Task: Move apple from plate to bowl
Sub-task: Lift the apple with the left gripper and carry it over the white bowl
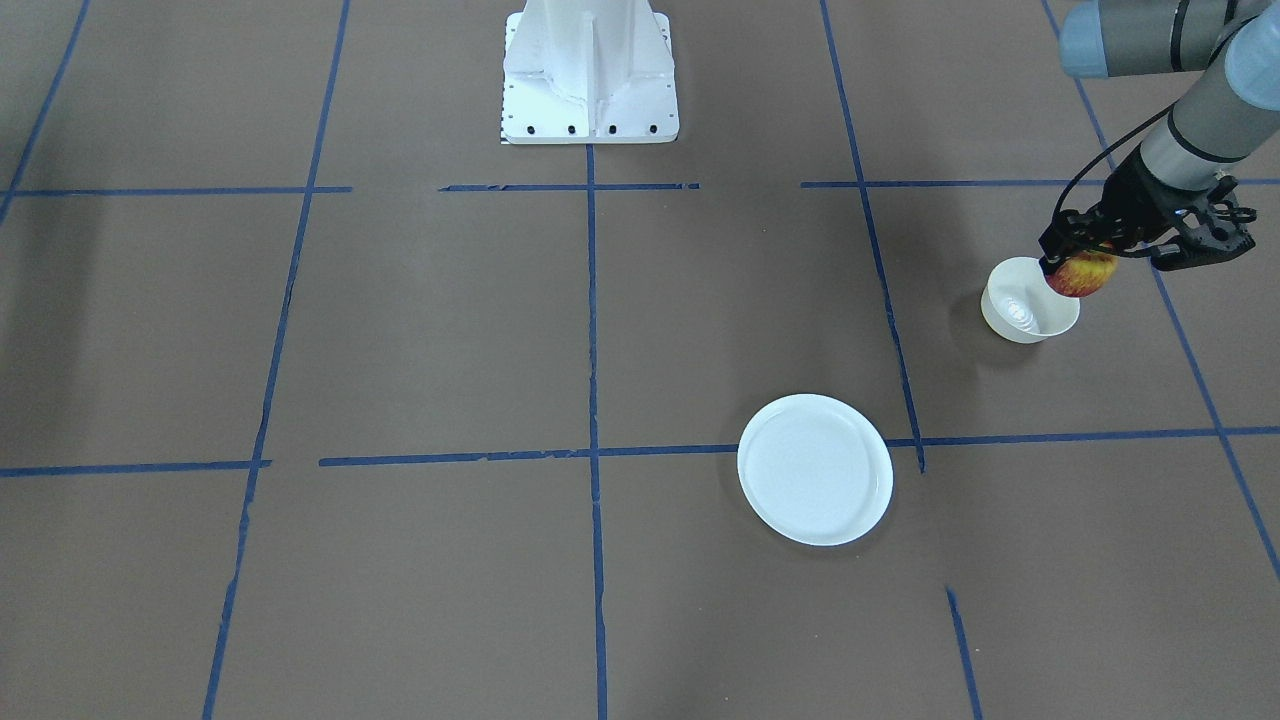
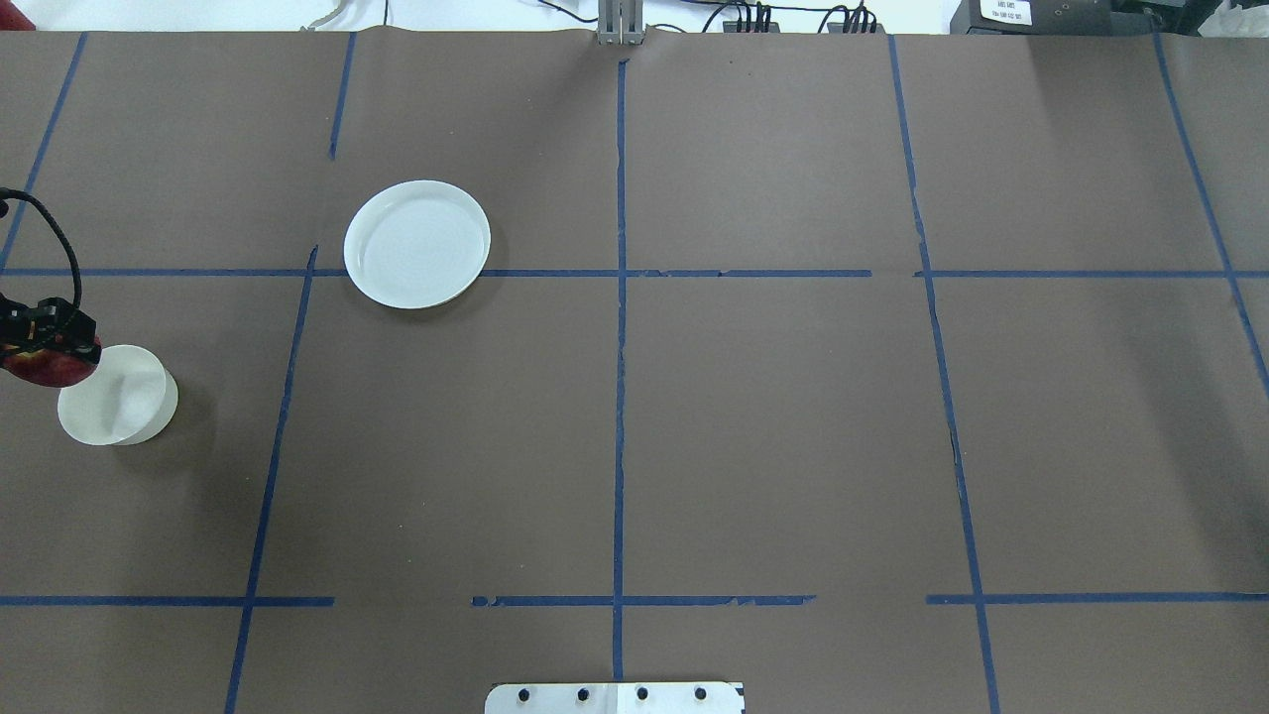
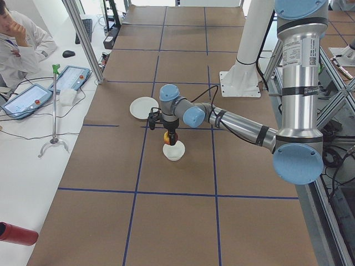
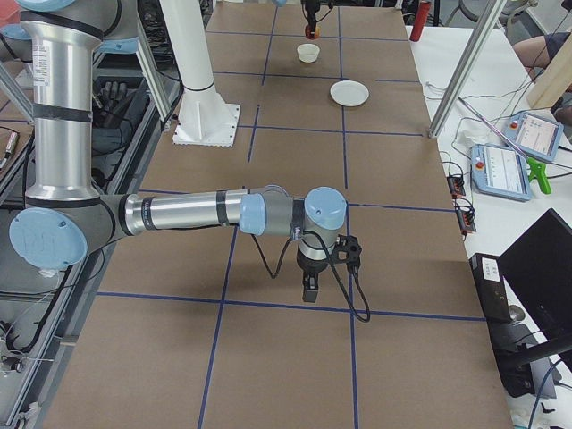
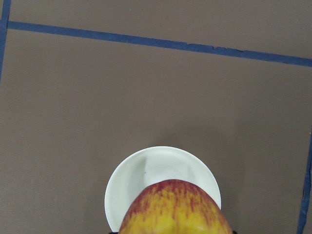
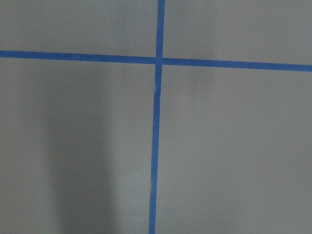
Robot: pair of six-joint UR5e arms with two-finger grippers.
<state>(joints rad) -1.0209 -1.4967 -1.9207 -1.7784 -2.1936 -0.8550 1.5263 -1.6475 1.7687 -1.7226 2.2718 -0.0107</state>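
The apple [image 1: 1080, 275] hangs clear of the surface [image 1: 420, 330], gripped in the jaws of the left gripper [image 1: 1084, 262], which stand wide apart around its sides. It sits just above the bowl [image 1: 1012, 318]; from the front-facing camera it overlaps the bowl's far right rim rather than the centre. The left wrist camera shows the apple's red-and-yellow skin low in the frame, over the bowl's near part. The plate [image 1: 815, 470] lies flat on the surface, well apart from the bowl.

The left arm [image 3: 238, 124] stretches low and nearly level across the surface, its wrist bent so the gripper points straight down. The right arm [image 4: 179, 213] also reaches out level, with the right gripper [image 4: 310, 291] pointing down near a crossing of blue tape lines [image 6: 158, 60].

In the overhead view the left arm is cut off by the left edge, so only the apple, a bit of black gripper and a looping cable [image 2: 61, 243] show. The left wrist camera cuts off the apple's lower half and shows no jaws. The right gripper is too small to tell how its jaws stand.
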